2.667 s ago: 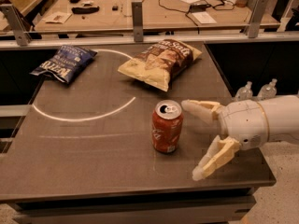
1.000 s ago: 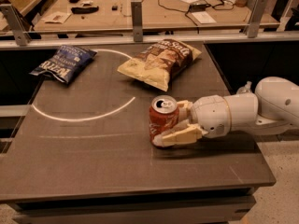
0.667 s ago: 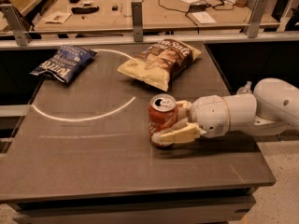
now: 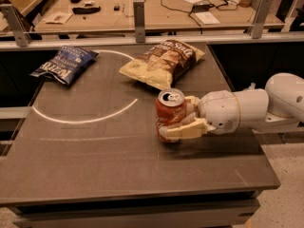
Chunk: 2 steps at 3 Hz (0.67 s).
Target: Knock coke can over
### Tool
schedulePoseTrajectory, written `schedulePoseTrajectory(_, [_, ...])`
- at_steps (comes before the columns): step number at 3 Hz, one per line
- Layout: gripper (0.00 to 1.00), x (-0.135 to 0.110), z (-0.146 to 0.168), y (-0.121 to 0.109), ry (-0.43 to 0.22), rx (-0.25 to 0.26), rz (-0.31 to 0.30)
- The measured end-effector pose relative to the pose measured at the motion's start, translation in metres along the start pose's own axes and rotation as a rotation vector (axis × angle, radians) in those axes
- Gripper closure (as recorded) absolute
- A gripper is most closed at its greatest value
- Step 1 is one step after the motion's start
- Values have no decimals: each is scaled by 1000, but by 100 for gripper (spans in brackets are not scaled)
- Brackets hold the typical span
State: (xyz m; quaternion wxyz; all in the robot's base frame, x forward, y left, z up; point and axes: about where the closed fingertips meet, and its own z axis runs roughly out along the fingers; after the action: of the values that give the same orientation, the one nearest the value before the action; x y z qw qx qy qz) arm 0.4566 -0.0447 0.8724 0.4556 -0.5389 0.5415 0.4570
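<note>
While the hand [image 4: 178, 118] is clenched round the coke can [image 4: 170, 109] from the right, a sideways push will likely just drag it upright across the surface [image 4: 95, 165] instead of tipping it. Can stands right of centre, near the tan chip bag [image 4: 161, 63]. Tipped that way, it could lean on the bag rather than fall flat. Once down, it may roll off the edge. Vs 2.7 s back: hand was spread and clear of the can, now grasping it. Can still upright, roughly same spot.
</note>
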Motion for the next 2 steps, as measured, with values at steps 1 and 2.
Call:
schedulePoseTrajectory(1, [100, -16, -9, 1, 20, 1, -64])
schedulePoseTrajectory(2, [100, -38, -13, 6, 65, -6, -222])
